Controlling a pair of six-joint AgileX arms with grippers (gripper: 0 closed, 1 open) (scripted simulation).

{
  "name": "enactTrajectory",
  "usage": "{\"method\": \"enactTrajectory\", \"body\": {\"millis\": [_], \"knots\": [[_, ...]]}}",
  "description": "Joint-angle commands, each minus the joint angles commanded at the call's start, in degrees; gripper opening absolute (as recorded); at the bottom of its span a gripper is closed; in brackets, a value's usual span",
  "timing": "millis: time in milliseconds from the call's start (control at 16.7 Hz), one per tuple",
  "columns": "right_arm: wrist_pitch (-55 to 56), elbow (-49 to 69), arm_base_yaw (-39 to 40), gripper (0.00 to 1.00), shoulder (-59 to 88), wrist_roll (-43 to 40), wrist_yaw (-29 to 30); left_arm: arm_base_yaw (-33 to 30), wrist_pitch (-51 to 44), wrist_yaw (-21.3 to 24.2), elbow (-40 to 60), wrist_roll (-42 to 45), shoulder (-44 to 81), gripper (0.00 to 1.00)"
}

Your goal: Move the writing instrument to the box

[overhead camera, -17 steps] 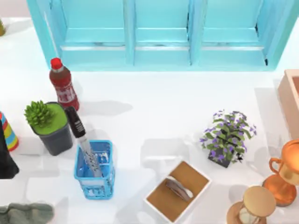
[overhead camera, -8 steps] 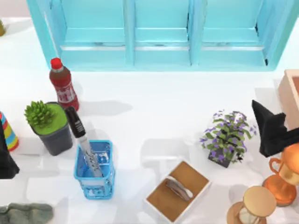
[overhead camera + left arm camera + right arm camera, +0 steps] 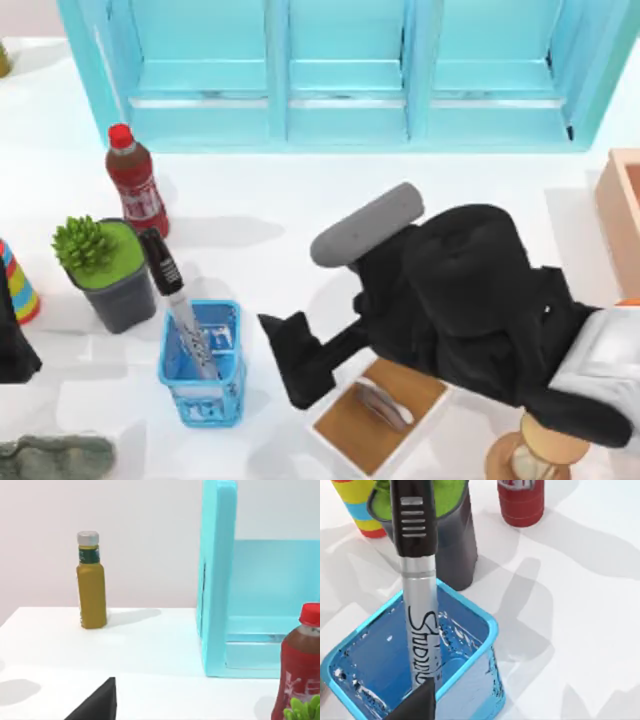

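The right tool (image 3: pixel 285 355) hangs low over the worktop (image 3: pixel 300 240), reaching across from the right; I cannot tell whether it is open or closed. Just to its left stands the marker pen (image 3: pixel 178 305) (black cap up, leaning), its lower end inside the blue mesh basket (image 3: pixel 203 390), not touching the tool. The white-rimmed shallow box (image 3: pixel 350 430) lies just beside the tool. The peach-tan box (image 3: pixel 612 205) sits far to the tool's right. The left arm is parked at the left edge.
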Motion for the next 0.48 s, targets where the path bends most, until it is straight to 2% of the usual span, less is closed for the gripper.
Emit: {"method": "enactTrajectory", "body": {"millis": [240,480], "knots": [[1.9,4.9,6.0,1.00,8.1,2.6,-0.3,0.0,0.0,0.0,0.0,0.0,0.0,1.00],[2.0,5.3,6.4,1.00,8.5,2.7,-0.3,0.0,0.0,0.0,0.0,0.0,0.0,1.00]]}}
